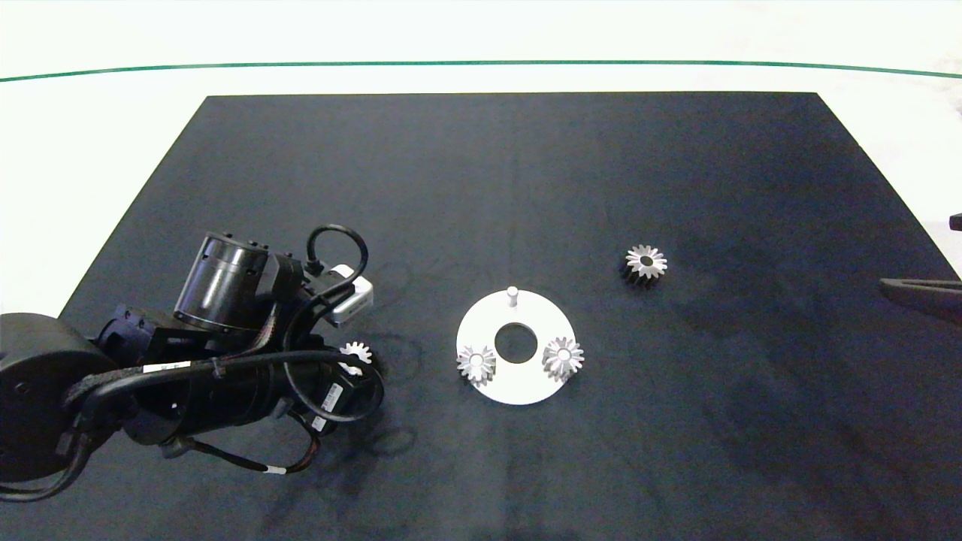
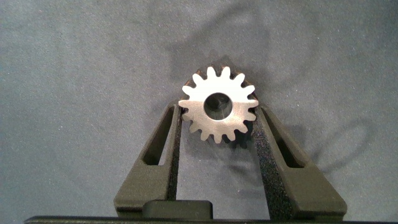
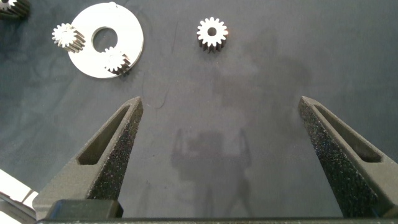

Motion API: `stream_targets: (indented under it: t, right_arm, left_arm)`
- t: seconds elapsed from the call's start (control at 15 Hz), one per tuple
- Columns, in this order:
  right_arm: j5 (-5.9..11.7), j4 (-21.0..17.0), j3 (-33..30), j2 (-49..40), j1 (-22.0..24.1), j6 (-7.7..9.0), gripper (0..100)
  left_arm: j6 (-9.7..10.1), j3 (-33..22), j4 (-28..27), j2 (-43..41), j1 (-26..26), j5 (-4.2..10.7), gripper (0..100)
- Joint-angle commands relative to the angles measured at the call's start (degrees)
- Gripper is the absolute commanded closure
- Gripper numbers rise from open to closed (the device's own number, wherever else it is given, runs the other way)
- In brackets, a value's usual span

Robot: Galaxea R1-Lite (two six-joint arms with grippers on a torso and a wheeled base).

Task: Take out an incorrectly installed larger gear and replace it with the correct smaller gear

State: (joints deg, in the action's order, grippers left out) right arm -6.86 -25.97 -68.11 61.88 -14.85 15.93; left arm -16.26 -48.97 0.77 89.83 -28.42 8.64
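Mat: our black mat (image 1: 526, 188) carries a white disc (image 1: 518, 379) with one bare peg (image 1: 512, 294).
Left gripper (image 2: 217, 134): head view partly hides what we clamp; wrist view shows the blunt, wide-holed smaller gear (image 2: 218, 104).
Right gripper (image 3: 221, 155): fingers wide apart, parked at the mat's right edge.
Larger gear (image 1: 645, 263): lies on the mat right of the disc.

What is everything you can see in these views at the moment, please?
table: one, white, under everything
green line: one, across the table's far side
mat: one, black, on the table
disc: one, white, mid-mat
peg: one, white, bare, on the disc's far edge
pale-centred gears: two, silver, on the disc
larger gear: one, silver, on the mat right of the disc
smaller gear: one, silver, left of the disc
left gripper: fingers against the smaller gear
right gripper: open, at the mat's right edge
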Motion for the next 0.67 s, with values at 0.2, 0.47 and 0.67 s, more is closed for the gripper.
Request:
stream_targets:
  t: [0.2, 0.47, 0.67]
  right_arm:
    - [-0.08, -0.14, 0.08, -0.44, -0.01, -0.02, 0]
    - [-0.26, -0.14, 0.43, -0.53, -0.01, -0.55, 0]
    - [-0.43, -0.14, 0.61, -0.62, -0.01, -0.55, 0]
  left_arm:
    - [-0.26, -0.51, -0.06, -0.80, -0.50, 0.06, 96]
    - [-0.17, -0.78, -0.42, -2.73, -0.41, 0.06, 96]
    - [-0.17, -1.04, -1.82, -4.67, -2.08, 0.15, 96]
